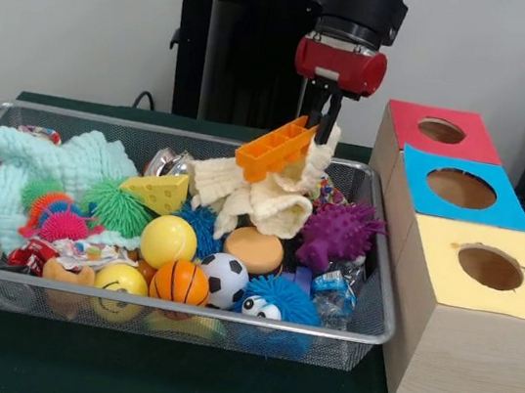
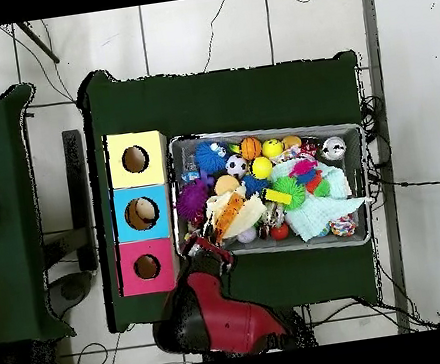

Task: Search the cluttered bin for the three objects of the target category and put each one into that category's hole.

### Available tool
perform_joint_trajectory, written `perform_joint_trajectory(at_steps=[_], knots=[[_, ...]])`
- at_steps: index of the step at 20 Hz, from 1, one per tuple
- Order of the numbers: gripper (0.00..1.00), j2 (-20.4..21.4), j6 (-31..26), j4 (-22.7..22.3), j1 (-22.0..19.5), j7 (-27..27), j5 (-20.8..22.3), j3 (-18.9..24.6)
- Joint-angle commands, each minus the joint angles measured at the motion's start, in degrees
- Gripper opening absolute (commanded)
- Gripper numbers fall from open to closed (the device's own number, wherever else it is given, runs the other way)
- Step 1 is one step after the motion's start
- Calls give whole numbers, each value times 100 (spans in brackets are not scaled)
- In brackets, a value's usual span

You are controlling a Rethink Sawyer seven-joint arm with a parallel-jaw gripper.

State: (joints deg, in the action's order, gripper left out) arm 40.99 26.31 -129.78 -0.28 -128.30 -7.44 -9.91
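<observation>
Gripper [image 1: 320, 126] prob. pinching cream cloth [image 1: 263, 192] + orange tray [image 1: 275, 147] above bin [image 1: 370, 272].

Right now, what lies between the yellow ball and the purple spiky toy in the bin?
In the front view, a round orange sponge lies between the yellow ball and the purple spiky toy.

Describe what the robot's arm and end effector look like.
The arm is thick and rounded, black with red sections: a red cap at the top and a red cylindrical wrist. Below it the end effector is small and dark, with slim fingers. No loose cables are discernible.
</observation>
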Motion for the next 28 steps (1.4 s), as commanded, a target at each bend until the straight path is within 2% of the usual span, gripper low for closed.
perform_joint_trajectory(at_steps=[1,7,12,16,18,19,23,28], knots=[[0,-34,1042,378,71,-1345,-517,-152],[0,30,1536,583,120,-1012,-499,-331],[0,0,1809,691,-30,-1010,-318,-260],[0,-15,1839,697,-59,-990,-282,-226],[0,-57,2036,686,-50,-1078,-293,-226],[100,-78,2134,681,-45,-1122,-299,-226],[100,7,2012,743,-131,-1044,-83,-172],[100,-3,2025,751,-34,-923,-152,-212]])
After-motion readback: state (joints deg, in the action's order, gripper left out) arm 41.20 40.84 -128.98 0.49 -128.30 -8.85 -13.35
